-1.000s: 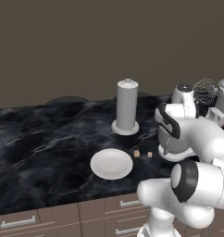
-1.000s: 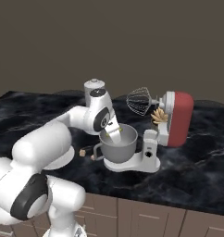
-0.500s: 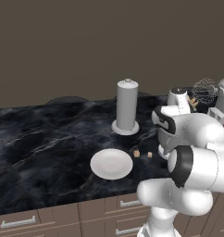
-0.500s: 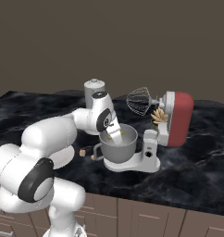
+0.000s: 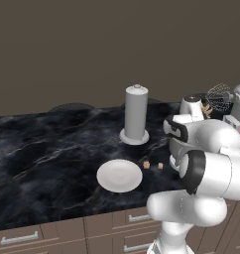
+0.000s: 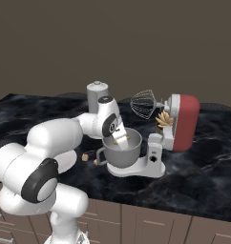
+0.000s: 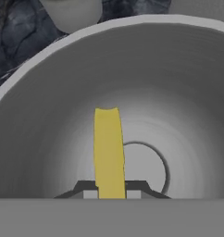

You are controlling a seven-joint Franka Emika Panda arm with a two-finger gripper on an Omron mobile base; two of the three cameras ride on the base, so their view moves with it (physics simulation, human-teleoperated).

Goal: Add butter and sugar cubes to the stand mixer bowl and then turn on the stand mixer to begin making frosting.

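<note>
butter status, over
Gripper jaws shut on butter, poised over the stand mixer bowl. Sugar cubes on the counter beside the white plate. Nothing blocking the drop.

counter (image 5: 52, 144): glossy dark marble | bowl (image 7: 178, 83): smooth matt grey, probably metal | butter (image 7: 108, 148): matt yellow

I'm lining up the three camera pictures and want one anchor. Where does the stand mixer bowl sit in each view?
Left base view: I can't make the bowl out; the arm covers that right-hand area.
Right base view: stand mixer bowl sits centre, on the stand mixer base, under the whisk.
Hand view: the bowl's grey wall surrounds the butter held by the gripper.
Shared landmark: the tall grey cylinder.
</note>
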